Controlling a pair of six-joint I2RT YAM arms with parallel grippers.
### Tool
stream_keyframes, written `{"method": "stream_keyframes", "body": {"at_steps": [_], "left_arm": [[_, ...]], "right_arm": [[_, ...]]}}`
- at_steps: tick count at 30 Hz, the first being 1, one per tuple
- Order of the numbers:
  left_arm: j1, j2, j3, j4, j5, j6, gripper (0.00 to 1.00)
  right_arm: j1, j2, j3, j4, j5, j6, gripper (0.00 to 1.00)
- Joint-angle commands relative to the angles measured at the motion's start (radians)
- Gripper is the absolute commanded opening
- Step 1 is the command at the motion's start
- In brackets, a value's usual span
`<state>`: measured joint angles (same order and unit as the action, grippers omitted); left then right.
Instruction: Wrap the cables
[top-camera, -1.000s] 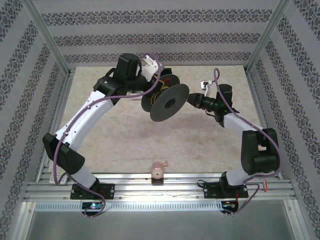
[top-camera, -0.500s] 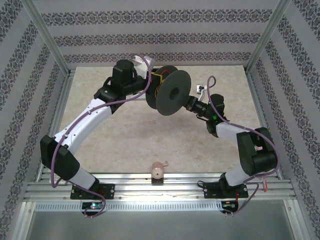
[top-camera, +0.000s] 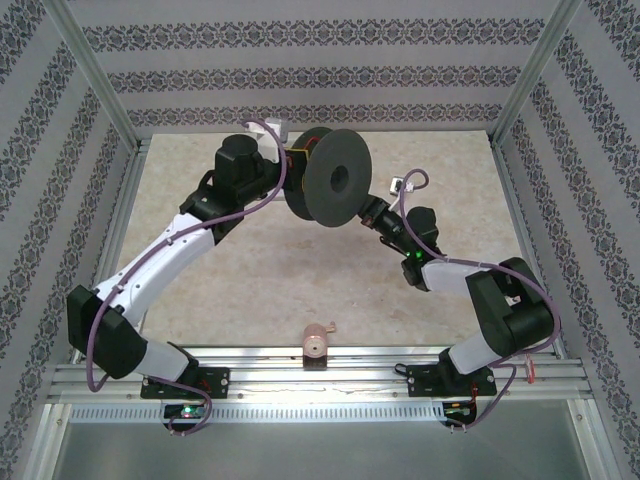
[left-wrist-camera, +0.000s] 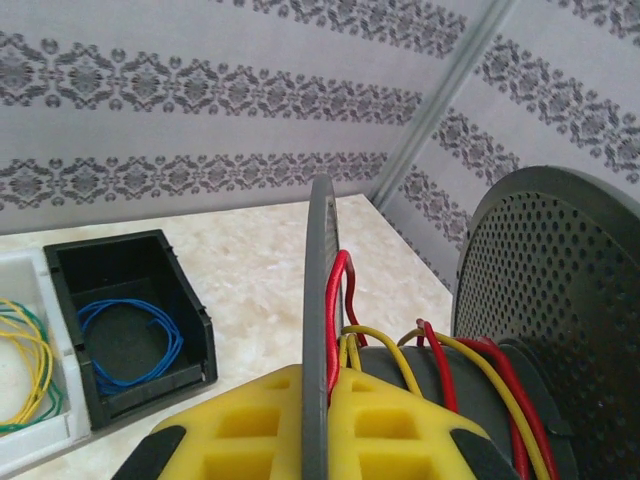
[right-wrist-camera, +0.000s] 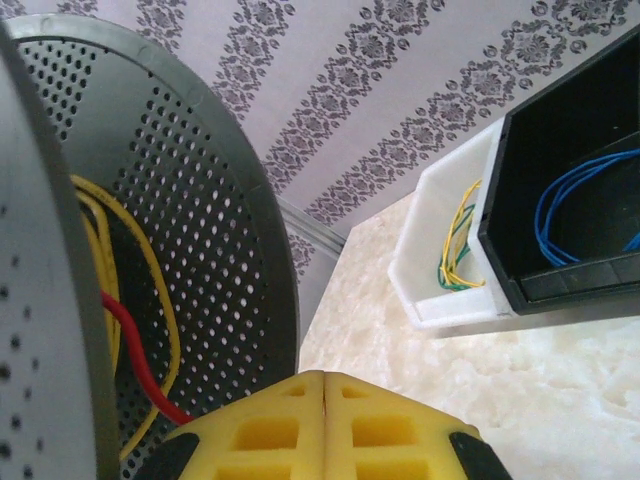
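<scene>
Above the table's (top-camera: 250, 290) far middle, the spool (top-camera: 335, 180) is hanging between both arms, wrapping partly done
The cables (left-wrist-camera: 340, 285), red, are lying wound on it beside yellow wire (left-wrist-camera: 385, 345); any loose remainder I cannot tell. The left gripper (left-wrist-camera: 317, 420) is clamping one flange, the right gripper (right-wrist-camera: 323, 400) is sitting shut by the other; the spool is sitting farther and further left than a second ago

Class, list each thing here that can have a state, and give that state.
Spool, held up off the table.
Red wire, looped onto the spool.
Left gripper, shut on the spool.
Right gripper, shut, pads together.
Black bin, holding a blue coil.
White bin, holding a yellow-green coil.
</scene>
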<state>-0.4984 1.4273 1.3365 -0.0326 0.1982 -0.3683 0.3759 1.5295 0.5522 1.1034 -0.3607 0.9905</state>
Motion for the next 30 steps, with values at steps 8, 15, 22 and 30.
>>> {"method": "stream_keyframes", "body": {"at_steps": [8,15,22,30], "left_arm": [[0.017,-0.066,0.001,0.306,-0.375,-0.092,0.0],[0.02,-0.069,-0.015,0.296,-0.43,-0.148,0.0],[0.02,-0.068,-0.021,0.271,-0.485,-0.213,0.0],[0.021,-0.048,-0.011,0.233,-0.497,-0.244,0.0]], "right_arm": [[0.146,-0.025,-0.018,0.098,-0.016,-0.115,0.0],[0.203,-0.077,0.01,0.028,0.005,-0.201,0.0],[0.256,-0.138,0.041,-0.069,0.03,-0.298,0.0],[0.311,-0.172,0.089,-0.158,0.057,-0.397,0.0]]}}
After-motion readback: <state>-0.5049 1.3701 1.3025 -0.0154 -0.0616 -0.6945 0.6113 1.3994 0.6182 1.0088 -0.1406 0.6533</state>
